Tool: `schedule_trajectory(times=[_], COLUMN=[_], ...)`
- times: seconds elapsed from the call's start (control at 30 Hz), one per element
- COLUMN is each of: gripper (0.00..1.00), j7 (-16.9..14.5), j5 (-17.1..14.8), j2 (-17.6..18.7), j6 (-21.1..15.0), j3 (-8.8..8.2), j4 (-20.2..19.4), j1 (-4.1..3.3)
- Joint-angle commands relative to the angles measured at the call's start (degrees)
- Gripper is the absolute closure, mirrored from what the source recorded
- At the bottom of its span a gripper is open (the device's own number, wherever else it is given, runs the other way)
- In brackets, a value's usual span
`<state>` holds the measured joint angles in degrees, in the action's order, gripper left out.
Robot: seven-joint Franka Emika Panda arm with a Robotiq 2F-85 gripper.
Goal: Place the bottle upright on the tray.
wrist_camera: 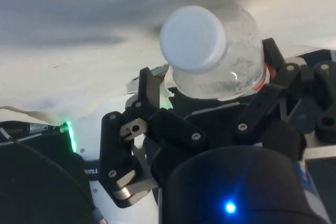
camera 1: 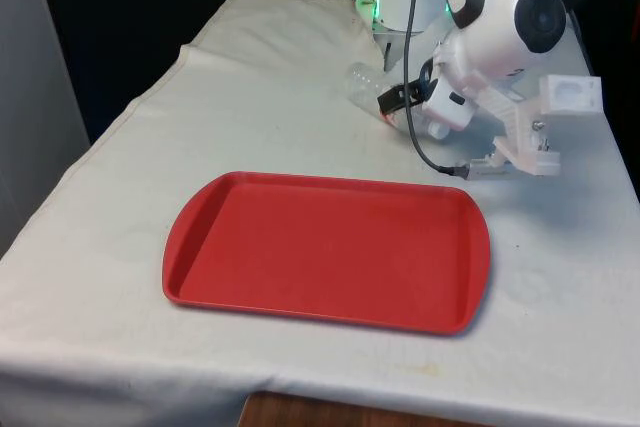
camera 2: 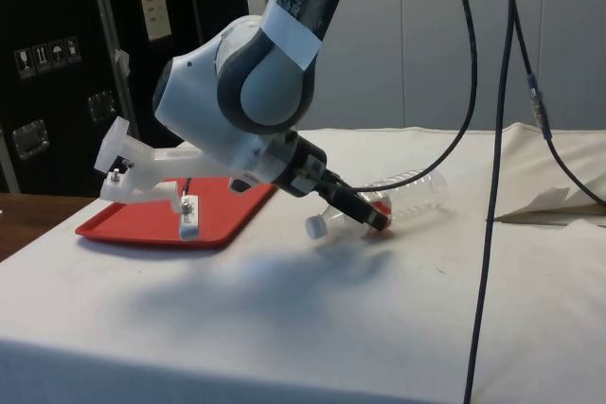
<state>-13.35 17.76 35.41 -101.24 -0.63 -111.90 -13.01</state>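
The end effector (camera 2: 365, 215) is low over the counter (camera 1: 300, 97), reaching forward at a shallow downward angle. Its two fingers (wrist_camera: 149, 90) are open around the bottle (camera 2: 402, 196), one on each side of the clear body just behind the neck.

The bottle is clear plastic with a white cap (wrist_camera: 192, 39) and lies on its side, resting on or just above the white cloth; contact with the cloth cannot be confirmed. In the side view the cap (camera 2: 315, 225) sits just below the end effector, and the body extends past the fingertips, away from the arm. A red band (camera 2: 381, 203) shows on the bottle between the fingers. In the wrist view the cap points toward the camera, with the fingers bracketing the body behind it.

The red tray (camera 1: 327, 250) lies flat on the counter, well apart from the end effector, behind it on the wrist side. The bottle is not on the tray.
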Motion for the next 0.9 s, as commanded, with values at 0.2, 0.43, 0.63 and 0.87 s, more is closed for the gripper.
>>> schedule_trajectory(times=[0.2,0.43,0.63,0.87], gripper=[0.0,0.3,0.54,0.67], j7=[0.0,-0.06,-0.06,0.0], j5=[0.0,-0.06,-0.06,0.0], j2=[0.0,0.06,0.06,-0.23], j6=[0.11,0.34,0.63,1.32], j3=[0.0,0.0,0.0,0.06], j4=[0.0,0.06,0.17,0.29], j1=[0.0,0.0,0.0,-0.06])
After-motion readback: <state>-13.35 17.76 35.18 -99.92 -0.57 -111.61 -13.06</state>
